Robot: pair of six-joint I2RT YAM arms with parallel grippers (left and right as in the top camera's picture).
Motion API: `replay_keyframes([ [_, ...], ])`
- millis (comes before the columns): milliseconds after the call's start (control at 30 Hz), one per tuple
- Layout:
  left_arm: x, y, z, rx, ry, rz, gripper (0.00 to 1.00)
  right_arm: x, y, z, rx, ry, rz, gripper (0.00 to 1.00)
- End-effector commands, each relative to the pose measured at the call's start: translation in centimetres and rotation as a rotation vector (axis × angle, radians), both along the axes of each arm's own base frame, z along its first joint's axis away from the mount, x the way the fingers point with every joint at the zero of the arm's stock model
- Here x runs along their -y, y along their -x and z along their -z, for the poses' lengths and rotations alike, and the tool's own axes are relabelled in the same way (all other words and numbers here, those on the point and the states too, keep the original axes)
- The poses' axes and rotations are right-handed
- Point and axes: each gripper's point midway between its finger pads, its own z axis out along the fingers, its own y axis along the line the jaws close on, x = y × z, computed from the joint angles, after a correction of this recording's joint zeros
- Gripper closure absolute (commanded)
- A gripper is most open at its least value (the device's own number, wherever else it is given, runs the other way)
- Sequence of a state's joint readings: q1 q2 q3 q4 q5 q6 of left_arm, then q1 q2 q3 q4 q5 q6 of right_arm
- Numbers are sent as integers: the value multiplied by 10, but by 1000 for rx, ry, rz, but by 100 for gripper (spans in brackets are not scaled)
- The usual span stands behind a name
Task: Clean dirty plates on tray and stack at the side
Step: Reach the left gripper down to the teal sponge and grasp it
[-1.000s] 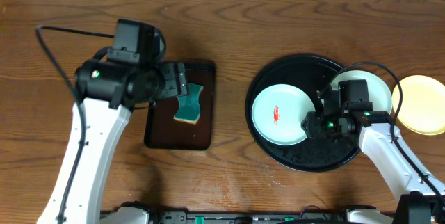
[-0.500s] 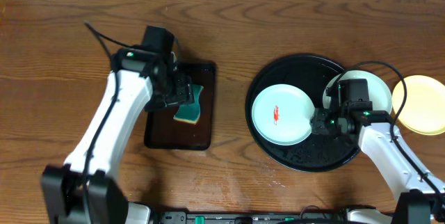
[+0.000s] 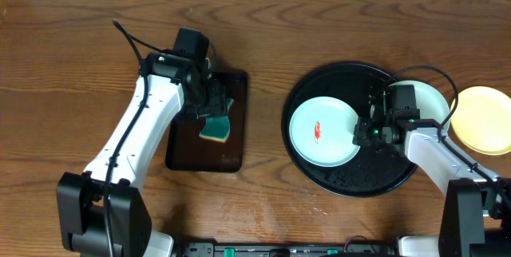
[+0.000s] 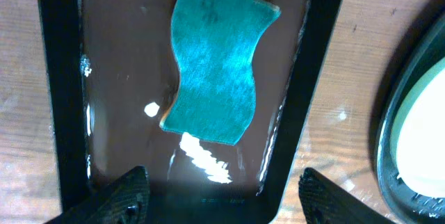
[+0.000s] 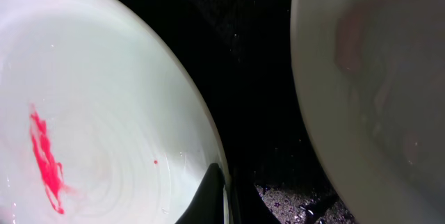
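On the black round tray (image 3: 343, 179) lies a mint-white plate (image 3: 322, 132) with a red smear (image 5: 43, 158). My right gripper (image 3: 358, 135) is shut on this plate's right rim (image 5: 208, 140), one finger (image 5: 208, 197) lying on the inner side. A second pale plate (image 3: 431, 101) sits at the tray's right edge, partly under the right arm. A yellow plate (image 3: 483, 120) rests on the table beyond it. My left gripper (image 4: 222, 203) hangs open above the teal sponge in the brown tray (image 4: 55, 99).
The brown rectangular tray (image 3: 182, 160) holds the sponge (image 3: 215, 128) and small wet patches (image 4: 205, 161). The black tray's rim (image 4: 389, 113) shows at the right of the left wrist view. Bare wood table lies between the two trays.
The left arm swung in over the brown tray and lowered toward the sponge, jaws narrowing a little. The right gripper closed on the smeared plate's rim.
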State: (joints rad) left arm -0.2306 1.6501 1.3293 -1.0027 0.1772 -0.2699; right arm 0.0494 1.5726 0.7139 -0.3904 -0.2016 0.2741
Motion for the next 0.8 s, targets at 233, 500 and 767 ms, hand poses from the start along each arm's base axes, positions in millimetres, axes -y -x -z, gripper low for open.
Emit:
replay_keyframes([
  [233, -5, -1, 75, -66, -74, 0, 35, 5, 8, 13, -47, 29, 11, 99],
  [500, -1, -6, 127, -134, -86, -2, 68, 5, 9, 13, -48, 29, 11, 99],
  [767, -4, 6, 134, -210, -107, 0, 93, 5, 9, 13, -48, 29, 11, 99],
])
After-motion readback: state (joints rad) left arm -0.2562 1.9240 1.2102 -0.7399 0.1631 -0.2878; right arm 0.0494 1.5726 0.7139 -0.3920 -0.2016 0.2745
